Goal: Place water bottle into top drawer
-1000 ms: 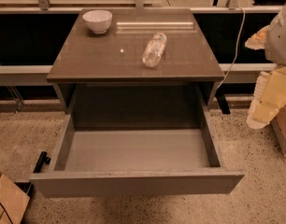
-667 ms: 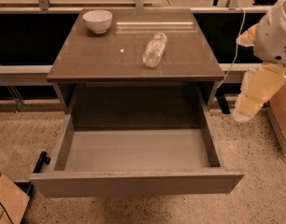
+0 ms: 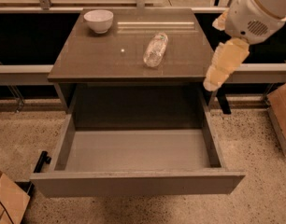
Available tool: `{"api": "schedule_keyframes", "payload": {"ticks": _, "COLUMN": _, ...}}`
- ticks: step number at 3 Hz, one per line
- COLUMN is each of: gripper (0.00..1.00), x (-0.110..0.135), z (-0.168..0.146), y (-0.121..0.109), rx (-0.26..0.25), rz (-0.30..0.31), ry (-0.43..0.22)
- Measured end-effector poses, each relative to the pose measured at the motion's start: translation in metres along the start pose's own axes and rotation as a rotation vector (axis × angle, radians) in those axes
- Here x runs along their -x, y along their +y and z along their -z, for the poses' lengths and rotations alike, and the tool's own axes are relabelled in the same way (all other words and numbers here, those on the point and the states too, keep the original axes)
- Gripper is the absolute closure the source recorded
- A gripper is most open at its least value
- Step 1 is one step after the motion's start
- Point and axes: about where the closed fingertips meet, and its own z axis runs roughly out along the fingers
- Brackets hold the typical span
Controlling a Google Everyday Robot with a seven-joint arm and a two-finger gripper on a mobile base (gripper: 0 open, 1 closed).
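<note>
1. Table [image 3: 87, 59]: dark grey-brown, flat rectangular top, the landmark for every entry below.

2. Water bottle [image 3: 155, 49]: 1 small clear crinkled plastic bottle lying on its side on the table top, right of centre. Its long axis runs from the table's back towards its front, slightly slanted. It is not in the drawer.

3. Bowl [image 3: 98, 20]: 1 white round bowl, upright, at the table's back-left corner, well apart from the bottle.

4. Top drawer [image 3: 133, 183]: wide shallow grey-brown box with a plain flat front panel, pulled fully out from under the table's front edge. Its smooth grey floor is exposed.

5. Gripper [image 3: 214, 78]: cream-yellow, hanging from a rounded white arm housing [image 3: 257, 10], just off the table's right edge near the front-right corner. It points down and towards the table, above the drawer's right wall. It is apart from the bottle and touches neither table nor drawer. It is open.

6. Cardboard boxes: 1 brown box [image 3: 7, 202] on the floor left of the table, beside the drawer front; 1 brown box [image 3: 281, 108] right of the table.

7. Floor [image 3: 255, 143]: speckled beige, around the table.
</note>
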Motion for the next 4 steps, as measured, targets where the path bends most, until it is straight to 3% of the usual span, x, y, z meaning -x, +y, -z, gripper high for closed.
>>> {"api": "schedule_keyframes", "payload": {"ticks": 1, "gripper": 0.00, "x": 0.012, "z": 0.010, "y": -0.013, "rx": -0.025, "rz": 0.009, "ry": -0.027}}
{"api": "schedule_keyframes", "payload": {"ticks": 2, "gripper": 0.00, "x": 0.018, "z": -0.009, "y": -0.016, "rx": -0.006, "rz": -0.064, "ry": -0.079}}
{"api": "schedule_keyframes", "payload": {"ticks": 4, "gripper": 0.00, "x": 0.069, "z": -0.069, "y": -0.078, "rx": -0.078, "rz": -0.223, "ry": -0.271}}
